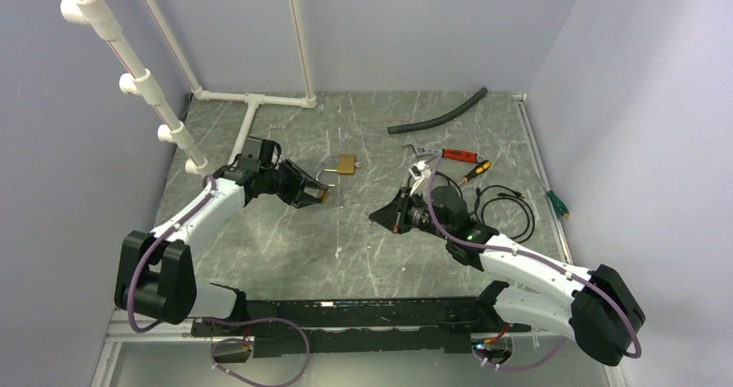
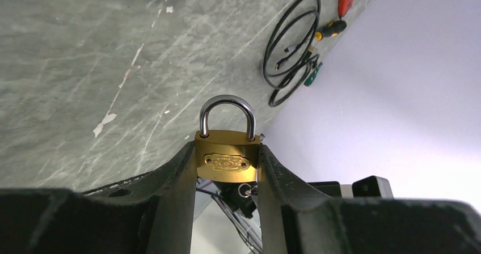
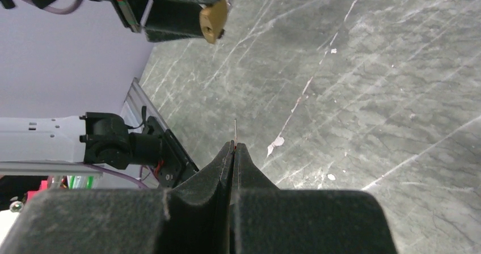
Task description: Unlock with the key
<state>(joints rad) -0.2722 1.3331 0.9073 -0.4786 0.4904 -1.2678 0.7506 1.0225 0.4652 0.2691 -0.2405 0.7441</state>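
Grey marbled counter [image 1: 346, 257], boxed in by pale lilac walls [image 1: 622, 76]: we see two arms squared off across it for the unlocking. Our left end effector [image 2: 227, 148] is clamped on the brass body of a padlock [image 2: 228, 160]. It holds the lock off the surface with the silver shackle [image 2: 227, 102] pointing away from the wrist and the underside turned toward the other arm, a pose we read as offering the keyhole.

Opposite, the right end effector [image 3: 232, 147] is pressed together on the key [image 3: 235, 130]. Only a thin, edge-on sliver of it pokes out of the grip, aimed roughly at the lock. Key and padlock are well apart, so we judge the insertion not yet begun, and the blade looks to need careful lining-up with the slot.

A second padlock [image 1: 346, 164] lies flat on the counter just beyond the left arm's reach. Farther right sit a red-handled adjustable wrench, a screwdriver [image 1: 474, 171], a coil of black cable [image 1: 506, 206] and a green-handled tool [image 1: 557, 204]. A black hose [image 1: 436, 116] lies near the back wall, with white piping [image 1: 251, 102] at rear left. None of it sits on the line between key and lock.
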